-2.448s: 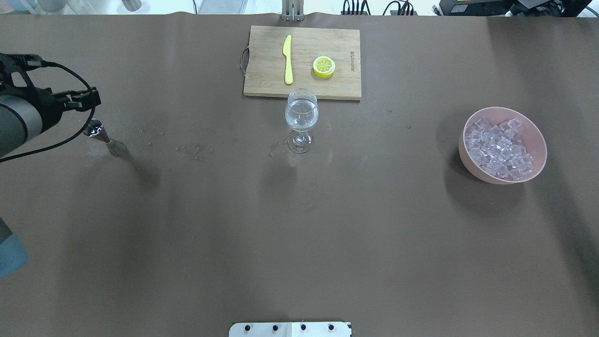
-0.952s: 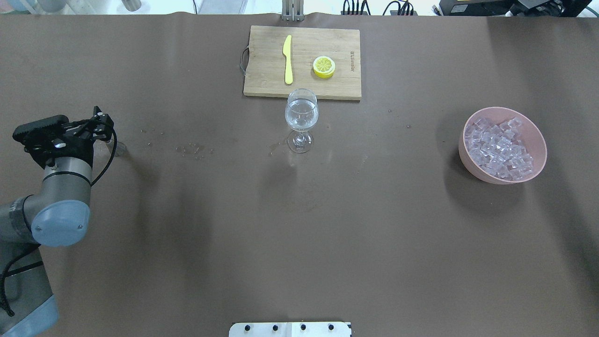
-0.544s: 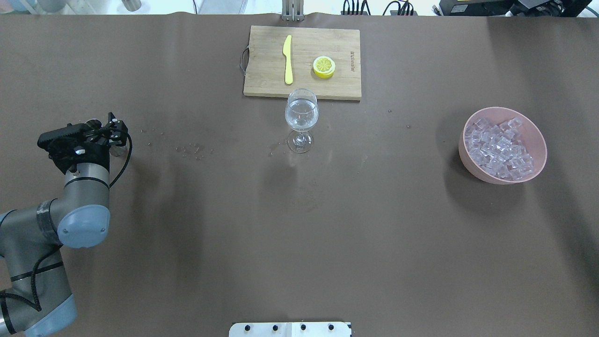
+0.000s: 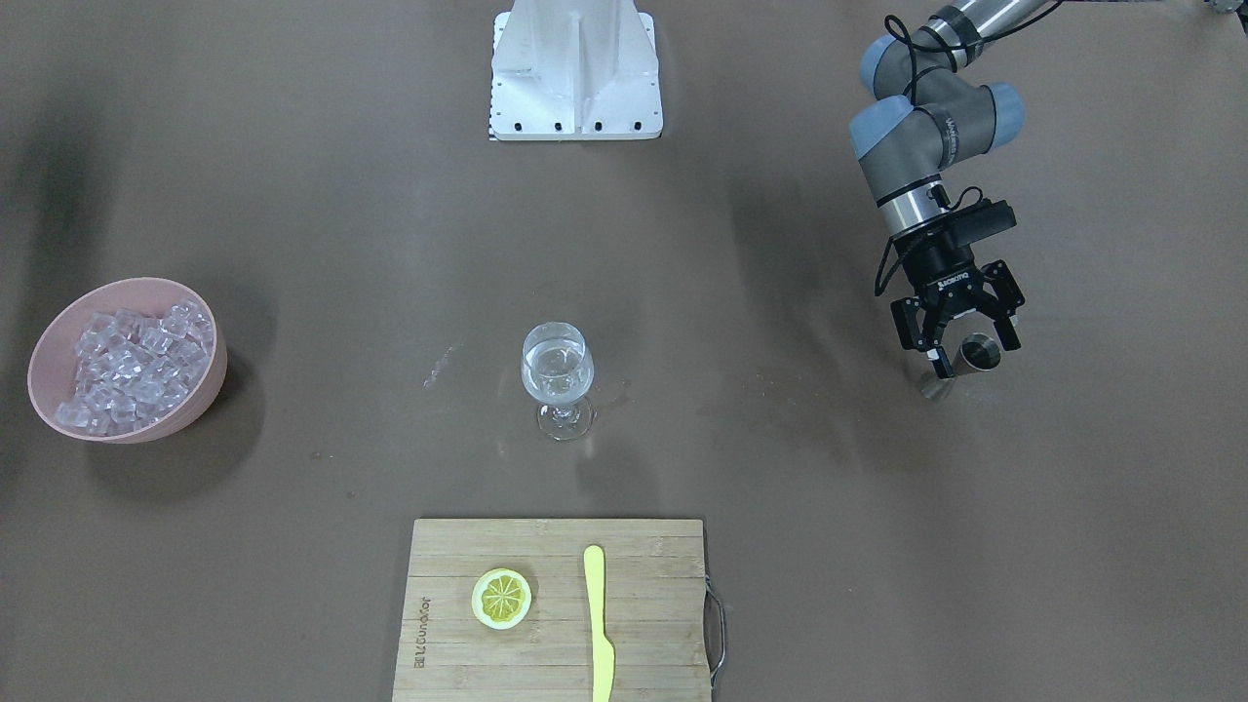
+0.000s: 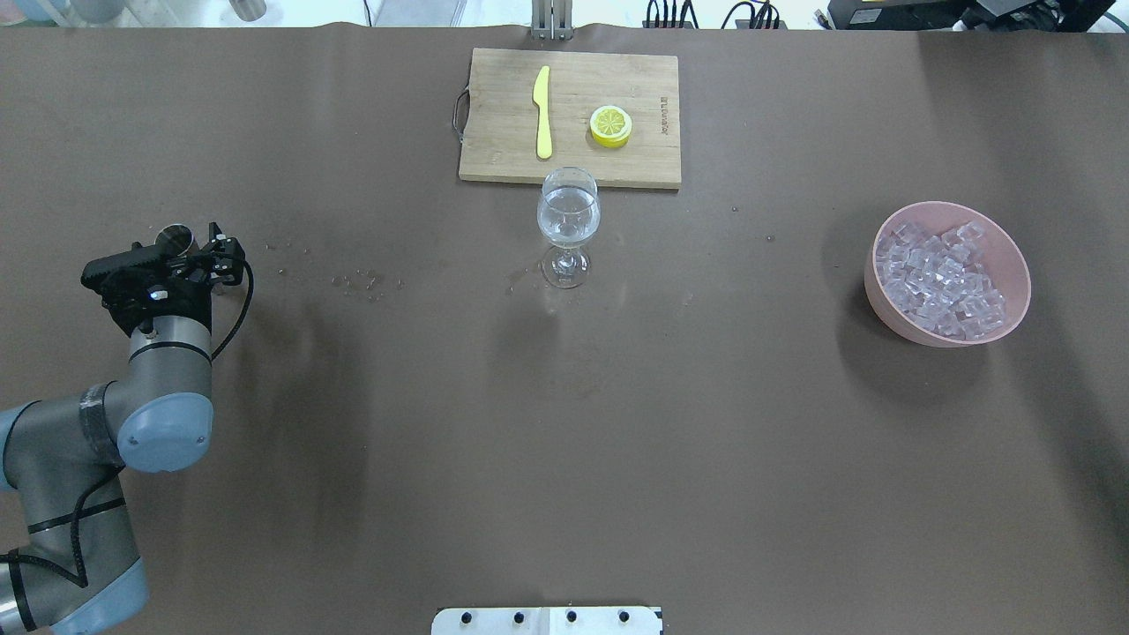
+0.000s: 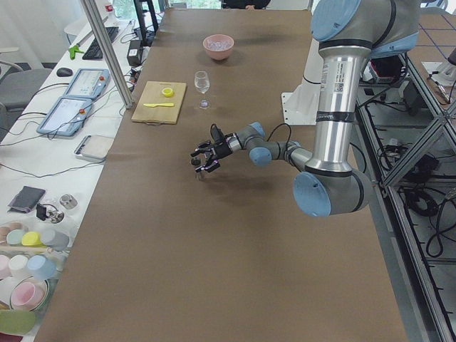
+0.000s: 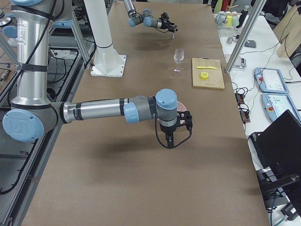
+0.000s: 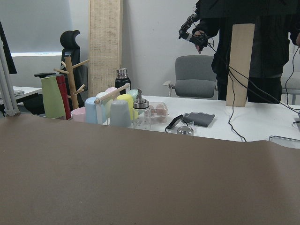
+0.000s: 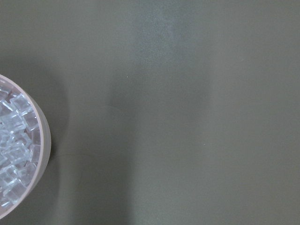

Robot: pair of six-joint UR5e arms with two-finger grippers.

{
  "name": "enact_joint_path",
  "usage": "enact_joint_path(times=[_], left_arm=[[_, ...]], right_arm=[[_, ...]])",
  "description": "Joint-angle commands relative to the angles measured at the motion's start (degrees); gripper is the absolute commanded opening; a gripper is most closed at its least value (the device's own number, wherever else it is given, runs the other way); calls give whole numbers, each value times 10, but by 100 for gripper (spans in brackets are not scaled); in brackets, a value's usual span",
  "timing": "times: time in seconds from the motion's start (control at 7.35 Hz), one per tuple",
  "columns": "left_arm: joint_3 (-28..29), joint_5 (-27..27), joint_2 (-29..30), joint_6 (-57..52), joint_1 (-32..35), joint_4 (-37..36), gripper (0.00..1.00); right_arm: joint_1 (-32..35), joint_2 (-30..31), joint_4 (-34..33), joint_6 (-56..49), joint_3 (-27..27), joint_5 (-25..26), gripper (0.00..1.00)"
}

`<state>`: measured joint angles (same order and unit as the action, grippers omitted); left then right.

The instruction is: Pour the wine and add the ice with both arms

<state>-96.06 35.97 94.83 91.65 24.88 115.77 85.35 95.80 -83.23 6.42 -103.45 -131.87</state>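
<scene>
A stemmed glass [image 5: 568, 216] [image 4: 557, 375] holding a little clear wine stands mid-table, just in front of the cutting board. The ice [image 5: 939, 278] [image 4: 132, 366] fills a pink bowl [image 5: 1014, 304] [image 9: 43, 140] at the table's right. My left gripper [image 4: 972, 351] is low at the table's left, open, its fingers [image 4: 909, 327] on either side of a small standing metal jigger [image 5: 175, 235] [image 4: 980, 356]. My right gripper [image 7: 171, 137] shows only in the exterior right view, pointing down beside the ice bowl; I cannot tell whether it is open or shut.
A wooden cutting board [image 5: 494, 150] at the far middle carries a yellow knife [image 5: 542, 110] and a lemon slice [image 5: 610, 125]. Small droplets [image 5: 366, 282] mark the cloth between jigger and glass. The white mounting base [image 4: 577, 68] sits at the robot's edge.
My left arm swung in from the table's left edge and brought its open gripper down around the jigger. Glass, bowl and board have not moved.
</scene>
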Motion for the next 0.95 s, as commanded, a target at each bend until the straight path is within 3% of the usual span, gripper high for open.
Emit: enact_joint_path(times=[0.0,0.41,0.82], left_arm=[[12,1,0,-1,-4,3,98],[28,5,2,0,-5,5,99],[70,6,41,-1,-5,29,98]], right_arm=[[0,0,0,0,1,0,100],[0,-1,0,7,1,0,100],[0,-2,0,8,2,0,100]])
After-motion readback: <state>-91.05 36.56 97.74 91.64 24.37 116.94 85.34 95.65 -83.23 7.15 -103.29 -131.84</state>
